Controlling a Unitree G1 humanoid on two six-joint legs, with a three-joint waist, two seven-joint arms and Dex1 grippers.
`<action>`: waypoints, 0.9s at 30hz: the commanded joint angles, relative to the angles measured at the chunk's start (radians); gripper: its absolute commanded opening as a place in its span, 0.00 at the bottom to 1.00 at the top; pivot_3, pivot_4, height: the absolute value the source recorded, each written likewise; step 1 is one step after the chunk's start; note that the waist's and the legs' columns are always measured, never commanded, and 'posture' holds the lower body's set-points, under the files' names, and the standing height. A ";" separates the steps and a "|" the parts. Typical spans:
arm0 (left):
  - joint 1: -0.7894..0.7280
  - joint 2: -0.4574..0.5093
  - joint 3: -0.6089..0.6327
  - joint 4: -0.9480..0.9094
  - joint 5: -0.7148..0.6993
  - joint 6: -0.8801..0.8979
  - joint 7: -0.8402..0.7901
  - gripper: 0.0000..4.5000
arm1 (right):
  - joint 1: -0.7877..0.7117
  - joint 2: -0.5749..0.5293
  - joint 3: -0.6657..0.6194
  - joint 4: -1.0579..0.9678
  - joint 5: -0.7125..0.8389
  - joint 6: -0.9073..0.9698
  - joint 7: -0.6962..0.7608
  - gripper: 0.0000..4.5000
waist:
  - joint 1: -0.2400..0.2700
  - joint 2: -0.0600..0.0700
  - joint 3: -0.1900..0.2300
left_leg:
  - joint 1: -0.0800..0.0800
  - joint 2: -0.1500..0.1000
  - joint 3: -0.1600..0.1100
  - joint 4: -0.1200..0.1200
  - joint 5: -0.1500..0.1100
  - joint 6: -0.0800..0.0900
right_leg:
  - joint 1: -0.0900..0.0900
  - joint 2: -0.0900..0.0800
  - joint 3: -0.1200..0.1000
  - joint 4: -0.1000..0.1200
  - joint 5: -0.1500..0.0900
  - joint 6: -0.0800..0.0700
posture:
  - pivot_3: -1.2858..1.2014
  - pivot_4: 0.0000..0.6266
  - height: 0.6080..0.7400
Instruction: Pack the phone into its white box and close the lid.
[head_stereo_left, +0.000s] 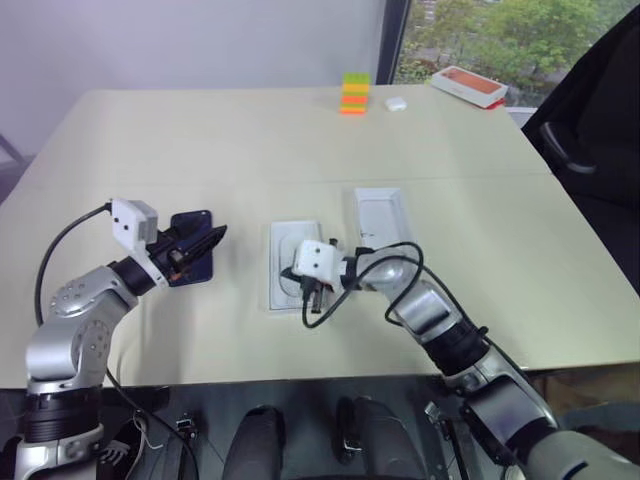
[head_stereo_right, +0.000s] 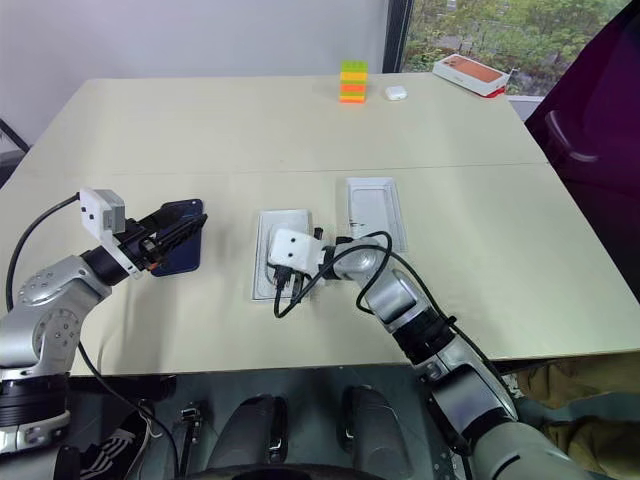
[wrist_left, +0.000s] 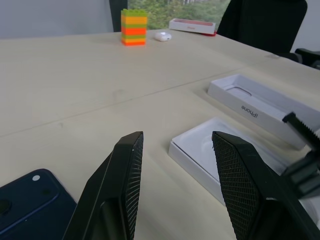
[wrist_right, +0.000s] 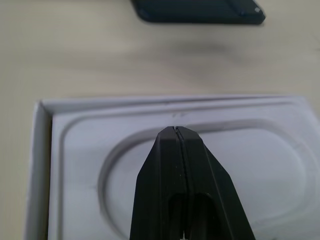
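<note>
Glossy navy phone (head_stereo_right: 178, 250) lies flat on desk (head_stereo_right: 250, 130); left fingers (wrist_left: 120, 185) released, right fingers (wrist_right: 176, 170) clenched empty.

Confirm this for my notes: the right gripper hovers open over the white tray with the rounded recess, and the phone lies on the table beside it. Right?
Not quite. The right gripper is shut, its fingers pressed together over the white tray, as the right wrist view shows. The phone does lie on the table beside it.

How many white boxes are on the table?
3. One box sits under the right gripper, one lies open just beside it, and one with an orange top sits at the far corner by the window.
</note>
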 joint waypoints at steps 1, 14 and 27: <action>-0.018 0.010 0.011 -0.011 -0.002 -0.026 -0.002 0.51 | -0.023 -0.019 -0.033 -0.097 0.084 0.089 0.076 0.01 | 0.000 0.000 0.000 | 0.000 0.000 0.000 0.000 0.000 0.000 | 0.000 0.000 0.000 0.000 0.000 0.000 | 0.52 0.24 1.00; -0.021 -0.006 -0.015 -0.010 0.007 -0.039 0.013 0.51 | -0.154 0.053 -0.059 0.217 -0.042 -0.157 -0.185 0.01 | -0.003 0.000 0.000 | 0.000 0.000 0.000 -0.001 0.000 0.000 | 0.000 0.001 0.001 0.000 0.000 0.000 | 0.52 0.24 1.00; -0.020 -0.008 -0.020 -0.015 0.019 -0.045 0.028 0.51 | -0.134 0.048 0.047 0.355 -0.178 -0.267 -0.148 0.01 | -0.002 0.000 0.000 | 0.000 0.000 0.001 0.000 0.000 0.000 | 0.000 0.000 0.001 0.001 0.000 0.000 | 0.52 0.24 1.00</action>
